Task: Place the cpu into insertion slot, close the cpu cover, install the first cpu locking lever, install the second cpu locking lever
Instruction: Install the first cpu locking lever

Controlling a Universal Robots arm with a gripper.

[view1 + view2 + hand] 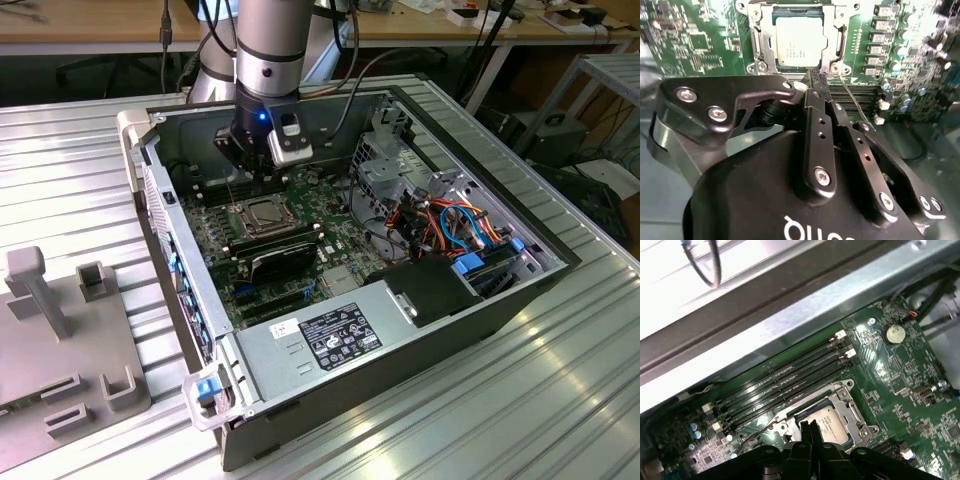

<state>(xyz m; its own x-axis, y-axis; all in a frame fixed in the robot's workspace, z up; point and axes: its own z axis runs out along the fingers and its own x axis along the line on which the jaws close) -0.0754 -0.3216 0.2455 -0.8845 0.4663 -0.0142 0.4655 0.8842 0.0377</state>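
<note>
Ribbed aluminium surface (pixel 560 400) in the foreground of the exterior view carries an open-topped case (pixel 420 345) with walls standing on all sides. A grey fixture (pixel 60 330) lies on the surface at the exterior view's left, apart from the case. Nearest inside the case sits the power supply (pixel 330 335). Coloured cables (pixel 455 225) and a drive cage (pixel 400 165) crowd the exterior view's right. Past the supply lies the green board (pixel 215 255).

The cpu (pixel 797 42) lies flat in the slot (pixel 847 386), its silver top showing through the window of the cover (pixel 832 35), which lies down around it. In the exterior view a long black part (pixel 285 255) sits just beside the slot on its near side. The claw (pixel 816 79) hangs over one edge of the slot, narrow, with its fingertips pressed together and nothing seen between them. A thin lever (pixel 850 100) slants free above the board just beside the fingertips; whether they touch cannot be told. Four bare memory slots (pixel 790 375) run between the slot and a case wall (pixel 790 315), leaving low, open room on that side. The arm (pixel 268 50) stands over the open top, clear of the walls. Beyond the case is a wooden desk (pixel 100 20).
</note>
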